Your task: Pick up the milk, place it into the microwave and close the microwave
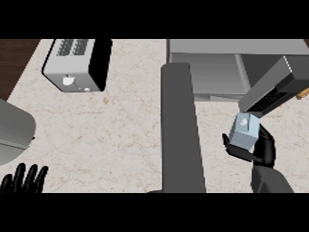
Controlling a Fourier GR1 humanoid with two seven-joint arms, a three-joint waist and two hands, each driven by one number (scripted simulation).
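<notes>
Milk [243,131], a pale blue carton, sits clamped in the right hand [262,152], black fingers and thumb curled round it, held above the bench [117,131] near its right edge. Just beyond it stands the microwave [210,72] at the far right corner, its door [182,127] swung open toward the near edge. A toaster [76,63] stands at the far left. The left hand [24,179] rests at the near left edge, fingers straight and apart.

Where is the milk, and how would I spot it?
Find the big grey microwave at the counter's far right, its door swung open toward you. Just right of the door, the right hand curls round the milk. It is a small pale-blue carton, the only bluish thing among grey and black.
</notes>
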